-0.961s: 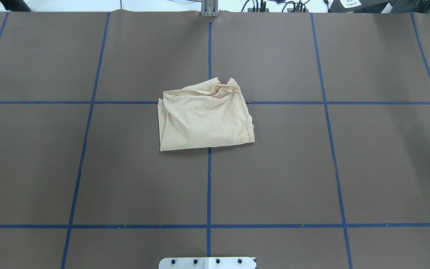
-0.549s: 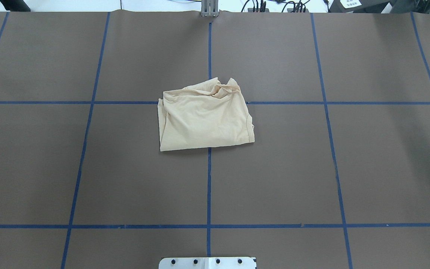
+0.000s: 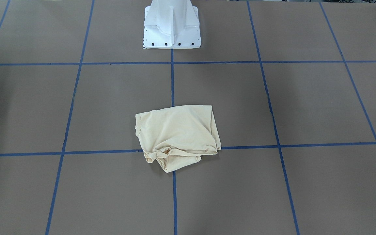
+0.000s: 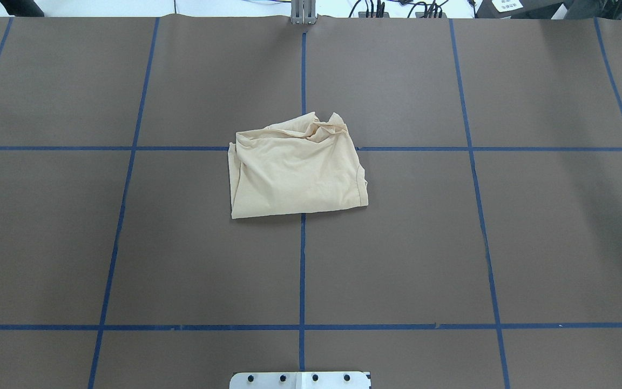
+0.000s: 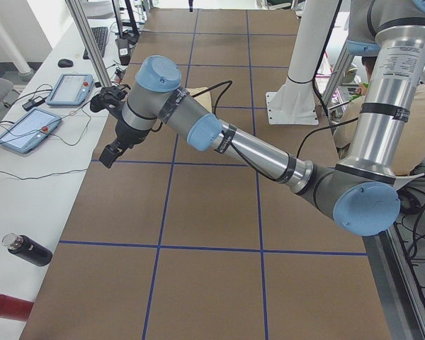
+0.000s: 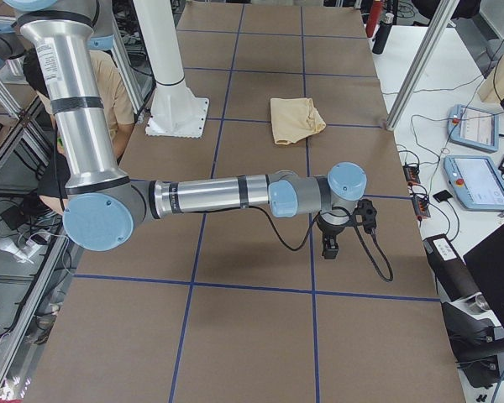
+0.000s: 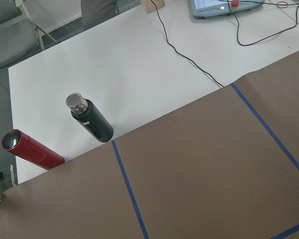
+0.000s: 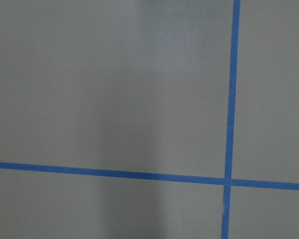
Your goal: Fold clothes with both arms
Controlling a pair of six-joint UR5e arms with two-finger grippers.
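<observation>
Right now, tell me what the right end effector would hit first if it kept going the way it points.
Probably the brown paper table cover: the right end effector points down at it, near a blue tape crossing. Nothing shows in between; the T-shirt lies well off that line.

even bright overhead light, soft faint shadows, sharp focus, right wrist view hazy

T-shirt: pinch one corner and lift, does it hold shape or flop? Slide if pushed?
Likely floppy: the T-shirt lies in soft wrinkles, bunched along one edge, so a one-corner lift would probably let the fold fall open. Probably light: the fabric looks thin and lies nearly flat. Pushed, it would more likely crumple than slide across the brown paper.
</observation>
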